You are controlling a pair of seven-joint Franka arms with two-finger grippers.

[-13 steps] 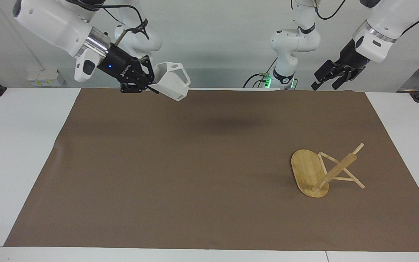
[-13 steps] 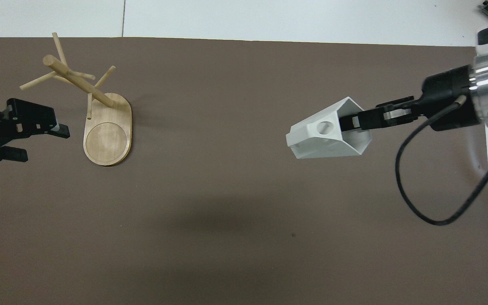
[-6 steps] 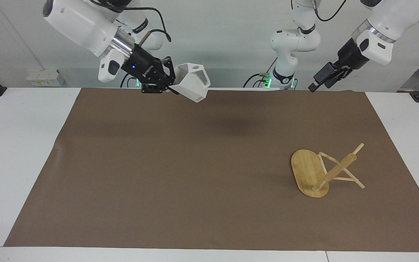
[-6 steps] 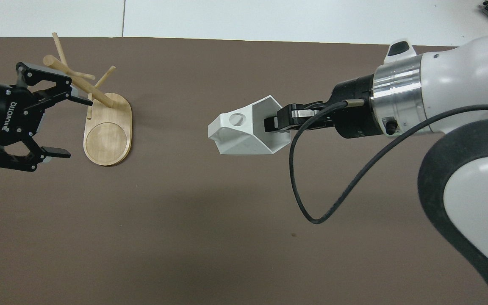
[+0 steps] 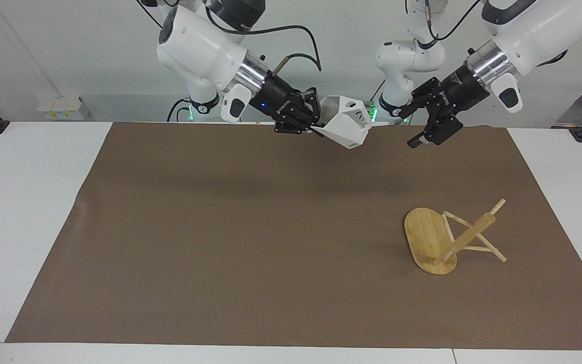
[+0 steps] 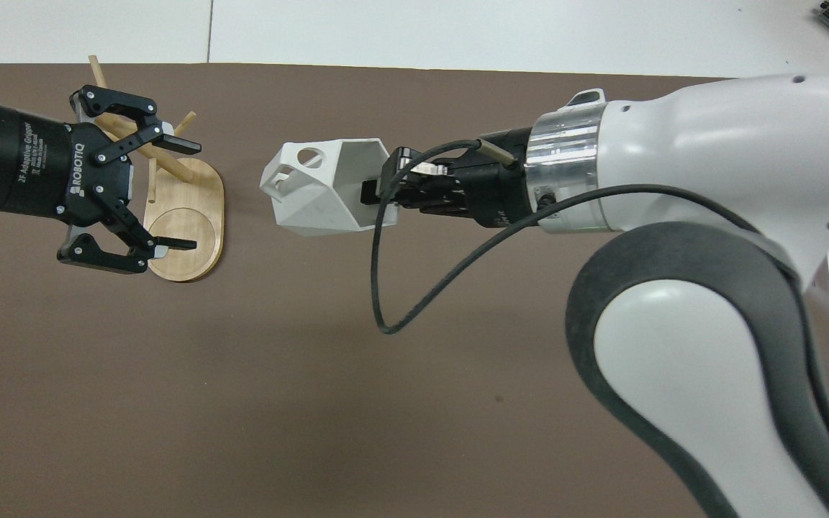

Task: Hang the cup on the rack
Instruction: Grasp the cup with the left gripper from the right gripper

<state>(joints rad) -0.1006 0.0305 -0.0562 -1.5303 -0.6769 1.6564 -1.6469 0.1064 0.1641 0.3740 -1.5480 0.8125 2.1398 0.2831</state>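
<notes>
We see the right gripper (image 5: 316, 123) holding the cup (image 5: 346, 121) by its rim, high over the bench (image 5: 220, 227). The left gripper (image 5: 425, 121) waits beside it, fingers wide. The rack (image 5: 447, 237) stands below, toward the left arm's end.

A white table (image 5: 28, 212) carries a large brown paper mat (image 5: 271, 242) that covers most of its top, leaving bare white strips at both ends and along the edge farthest from the robots. The only thing resting on the mat is the rack (image 5: 445, 240), a light bamboo mug tree, which sits toward the left arm's end of the table, well in from the mat's edges. It stands upright: its oval base (image 6: 184, 216) lies flat on the mat, and the round post with its thin pegs rises upright from it.
</notes>
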